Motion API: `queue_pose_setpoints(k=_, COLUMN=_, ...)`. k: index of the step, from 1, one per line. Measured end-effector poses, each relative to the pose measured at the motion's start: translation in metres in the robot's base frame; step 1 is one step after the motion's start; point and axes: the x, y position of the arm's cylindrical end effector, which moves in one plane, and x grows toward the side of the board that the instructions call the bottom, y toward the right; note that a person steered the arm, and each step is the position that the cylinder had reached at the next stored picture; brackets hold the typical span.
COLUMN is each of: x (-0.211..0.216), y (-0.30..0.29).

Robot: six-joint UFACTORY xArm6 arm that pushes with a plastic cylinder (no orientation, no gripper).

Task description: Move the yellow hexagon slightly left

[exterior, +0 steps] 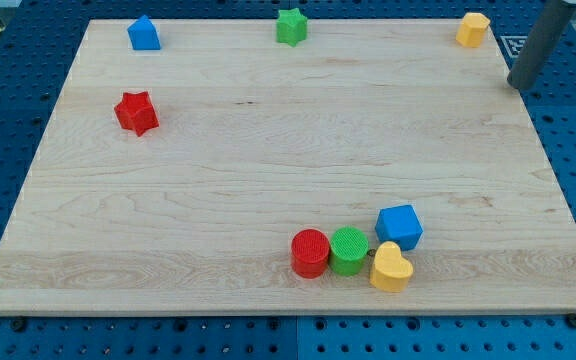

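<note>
The yellow hexagon (473, 29) sits at the board's top right corner. My tip (521, 84) is the lower end of the dark rod, at the board's right edge, to the right of and a little below the hexagon, apart from it. A green star (291, 26) lies at the top middle and a blue house-shaped block (144, 34) at the top left. A red star (136, 112) lies at the left.
Near the bottom edge a red cylinder (310, 253), a green cylinder (349, 250), a yellow heart (390, 267) and a blue cube (399, 227) cluster together. The wooden board (268, 150) lies on a blue pegboard table.
</note>
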Motion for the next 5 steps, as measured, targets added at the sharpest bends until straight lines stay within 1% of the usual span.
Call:
queue_pose_setpoints(k=1, x=-0.017, y=0.020)
queue_pose_setpoints(k=2, x=-0.044, y=0.021)
queue_pose_setpoints(k=4, x=-0.122, y=0.021)
queue_pose_setpoints(k=5, x=-0.132, y=0.019)
